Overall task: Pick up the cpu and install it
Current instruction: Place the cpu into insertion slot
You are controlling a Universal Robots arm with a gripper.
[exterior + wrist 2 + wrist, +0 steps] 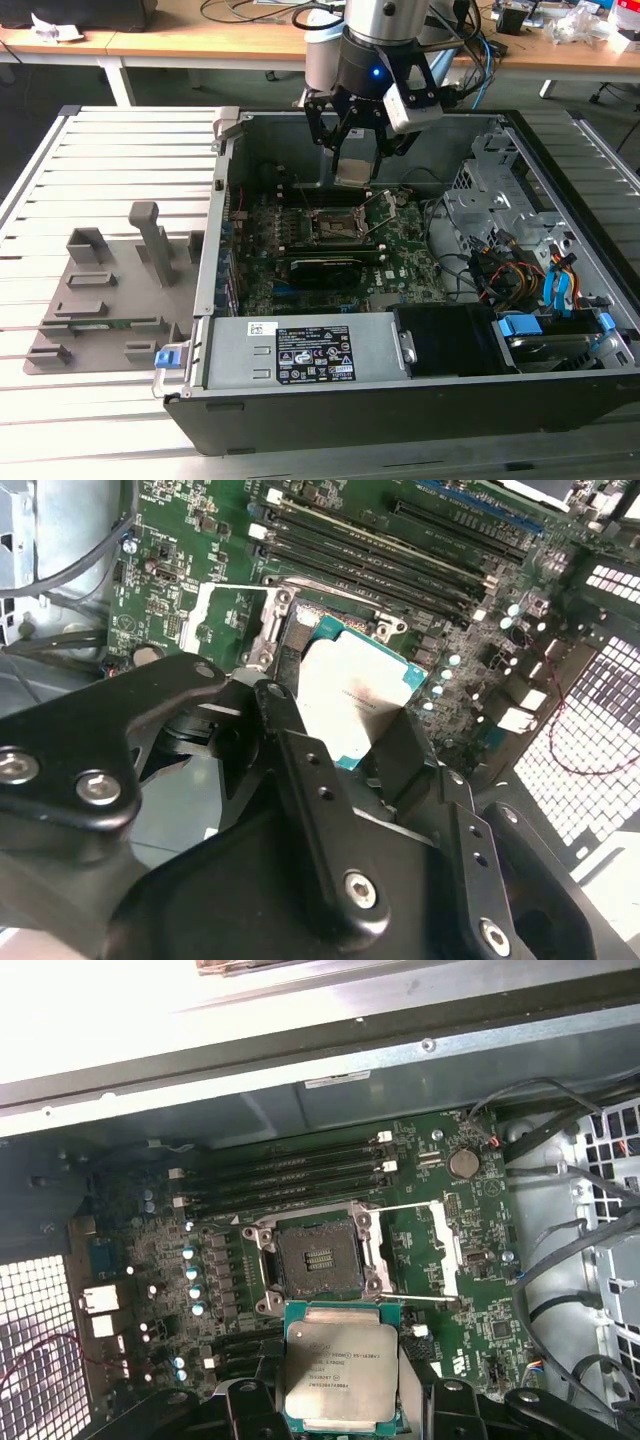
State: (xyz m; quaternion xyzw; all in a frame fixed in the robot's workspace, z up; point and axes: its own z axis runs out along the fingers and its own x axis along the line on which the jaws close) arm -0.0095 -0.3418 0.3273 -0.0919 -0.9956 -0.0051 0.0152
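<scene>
First wrist view: cpu point(340, 1368) clamped, socket point(318, 1260) open beyond

Nearest, the gripper point(345, 1415) has its fingers clenched on two opposite edges of the cpu, metal top plate facing the camera; just past the cpu's free edge lies the socket, empty, its hold-down frame point(445, 1250) swung aside; cpu and socket edges look roughly parallel; further off run the memory slots point(290, 1175), then the case wall point(250, 1110); in the exterior view the cpu hangs above the board point(410, 255), not touching the socket.

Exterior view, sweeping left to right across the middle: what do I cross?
Grey jig → case's left wall → cpu → cables
</scene>
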